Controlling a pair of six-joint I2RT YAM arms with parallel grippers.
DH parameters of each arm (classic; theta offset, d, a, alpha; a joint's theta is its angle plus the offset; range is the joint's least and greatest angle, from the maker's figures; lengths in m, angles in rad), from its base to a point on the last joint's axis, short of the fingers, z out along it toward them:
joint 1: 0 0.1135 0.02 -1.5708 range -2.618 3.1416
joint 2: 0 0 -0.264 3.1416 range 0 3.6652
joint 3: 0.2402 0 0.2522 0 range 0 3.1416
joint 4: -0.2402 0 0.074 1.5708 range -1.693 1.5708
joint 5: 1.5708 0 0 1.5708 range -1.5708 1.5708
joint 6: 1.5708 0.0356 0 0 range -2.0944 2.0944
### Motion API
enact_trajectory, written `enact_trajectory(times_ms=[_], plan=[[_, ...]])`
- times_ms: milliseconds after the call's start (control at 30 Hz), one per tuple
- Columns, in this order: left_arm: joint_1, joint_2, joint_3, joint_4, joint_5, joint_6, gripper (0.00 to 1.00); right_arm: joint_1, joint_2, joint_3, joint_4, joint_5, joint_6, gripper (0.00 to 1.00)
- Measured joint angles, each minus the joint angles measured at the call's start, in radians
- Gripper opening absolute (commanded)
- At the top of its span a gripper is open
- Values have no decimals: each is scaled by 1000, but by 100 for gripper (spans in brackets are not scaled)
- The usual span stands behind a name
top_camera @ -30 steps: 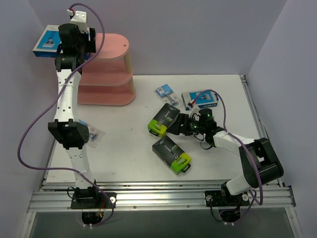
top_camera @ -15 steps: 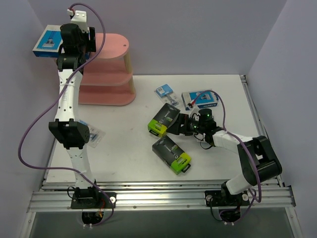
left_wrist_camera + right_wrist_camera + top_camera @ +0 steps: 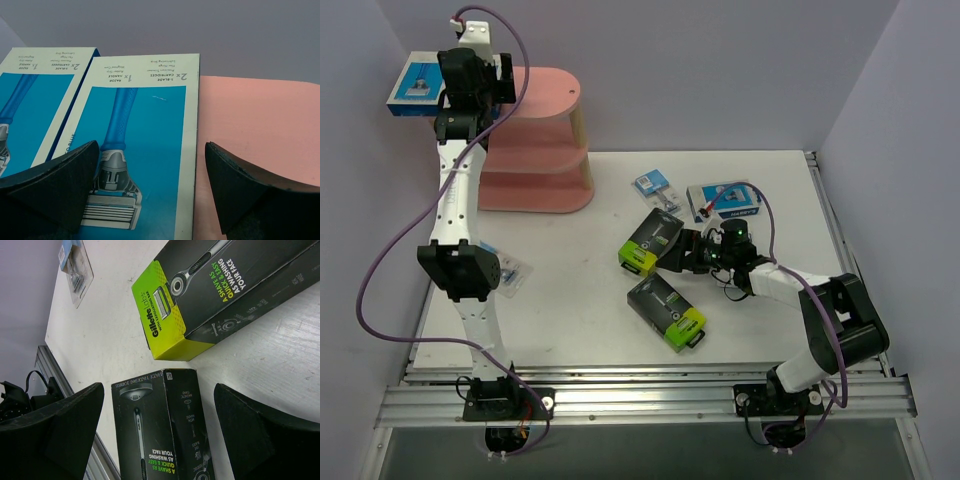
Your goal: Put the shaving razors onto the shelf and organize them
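Blue-and-white razor box (image 3: 140,130) lies flat, print up, on the top board of the pink shelf (image 3: 260,120). It sits just beside a second blue-and-white box (image 3: 30,95); can't tell if they touch. Flat packs side by side on the top tier looks like deliberate tidy placement.

Left gripper (image 3: 151,147) hovers over the first box. Its jaws are open but narrower than the box, with one finger over it and the other past its edge, so no pinch. Both boxes are thin glossy card with sharp rectangular edges. The board is matte and smooth.

Not yet shelved, on the table (image 3: 570,300):
- third blue-and-white box (image 3: 725,200)
- clear blister pack (image 3: 653,184)
- another blister pack (image 3: 510,275), near the left arm
- two black boxes with lime-green ends

Right gripper (image 3: 159,387) sits low over the table, jaws spread, nothing between them. It faces the upper black box (image 3: 220,285) and lower black box (image 3: 160,425). My guess is the low approach suits a side grab on a thicker carton. The black boxes are chunkier satin card. The table is white and scuffed.
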State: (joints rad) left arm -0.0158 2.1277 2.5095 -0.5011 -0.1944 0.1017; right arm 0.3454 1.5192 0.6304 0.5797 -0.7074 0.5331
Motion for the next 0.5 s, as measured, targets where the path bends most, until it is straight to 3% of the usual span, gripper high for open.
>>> enact_trajectory(times_ms=[500], plan=[[5,-92,8,1,66,-73,94,-5,-45,0,-20,-7,0,88]])
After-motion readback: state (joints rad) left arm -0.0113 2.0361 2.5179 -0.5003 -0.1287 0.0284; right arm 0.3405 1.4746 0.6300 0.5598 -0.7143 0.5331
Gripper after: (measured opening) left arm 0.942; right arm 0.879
